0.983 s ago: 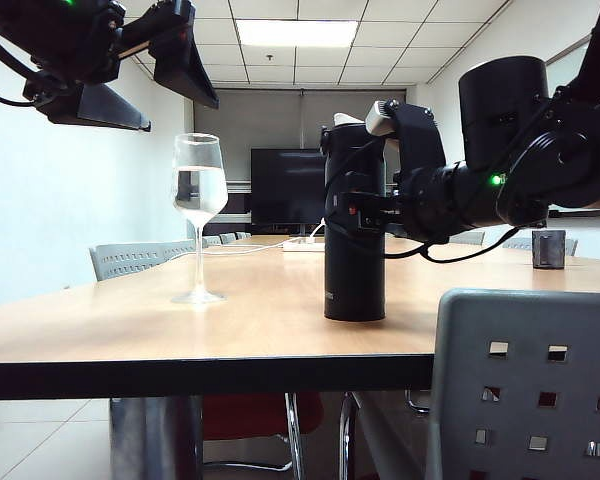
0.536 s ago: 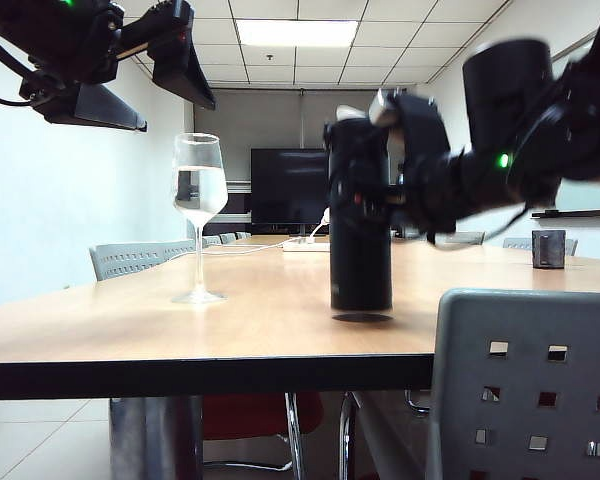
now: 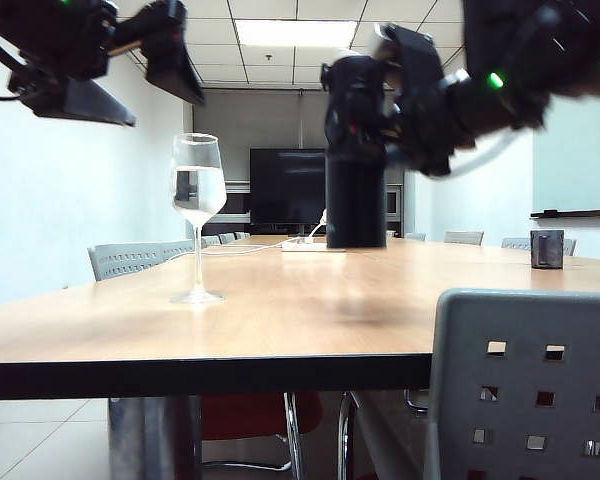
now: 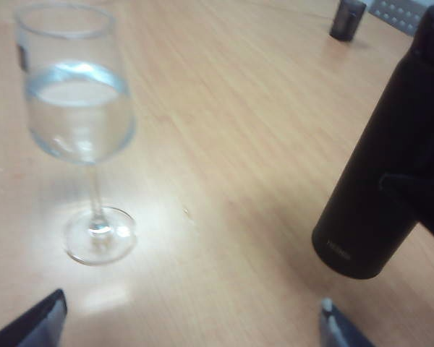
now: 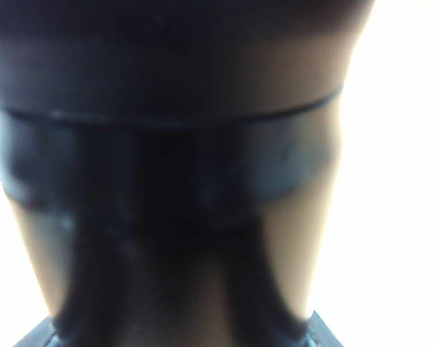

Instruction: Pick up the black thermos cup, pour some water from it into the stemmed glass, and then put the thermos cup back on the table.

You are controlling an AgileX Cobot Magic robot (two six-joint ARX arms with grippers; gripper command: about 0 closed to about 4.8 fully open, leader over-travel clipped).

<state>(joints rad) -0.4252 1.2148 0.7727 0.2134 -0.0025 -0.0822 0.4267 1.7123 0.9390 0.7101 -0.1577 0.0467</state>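
Exterior: your right gripper grips the black thermos cup, upright, clear above the table. Stemmed glass stands nr table's left edge, part-filled. Left gripper hangs released above it.

Left wrist: glass & thermos apart; fingertips spread.

Right wrist: thermos fills view.

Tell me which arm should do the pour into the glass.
Right. Its gripper already holds the black thermos cup clear of the table. The left gripper hangs open and empty above the stemmed glass.
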